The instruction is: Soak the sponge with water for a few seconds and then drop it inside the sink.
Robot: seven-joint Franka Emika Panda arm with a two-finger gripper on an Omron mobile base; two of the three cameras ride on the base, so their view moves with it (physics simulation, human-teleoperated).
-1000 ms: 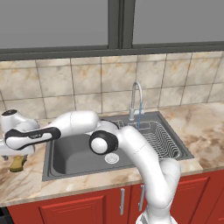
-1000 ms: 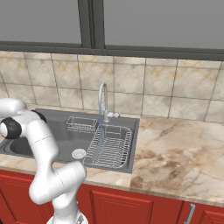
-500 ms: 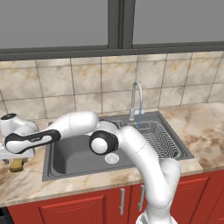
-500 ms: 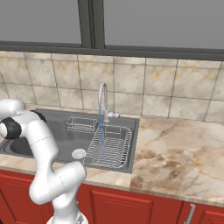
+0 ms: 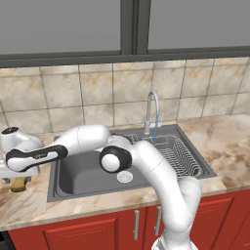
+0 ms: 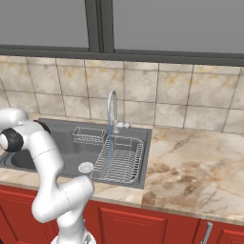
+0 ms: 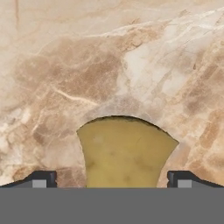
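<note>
The kitchen had a marble counter (image 5: 219, 146) under a tiled wall, with the dark sink (image 5: 83, 173) set into it and a thin stream of water (image 5: 155, 131) running from the faucet (image 5: 151, 110) onto the wire dish rack (image 5: 178, 156). The sponge (image 5: 18, 183) lay on the counter beside the left edge of the sink. The gripper (image 7: 112, 179) stood directly over it with its jaws spread wide, one on each side of the sponge and not clenched on it.

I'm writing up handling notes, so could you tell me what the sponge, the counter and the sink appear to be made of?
The sponge looks like soft matte foam: mustard yellow, faintly mottled, no shine. The counter seems polished stone, probably marble: beige with brown veining. The sink looks like brushed metal: smooth dark grey walls.
</note>
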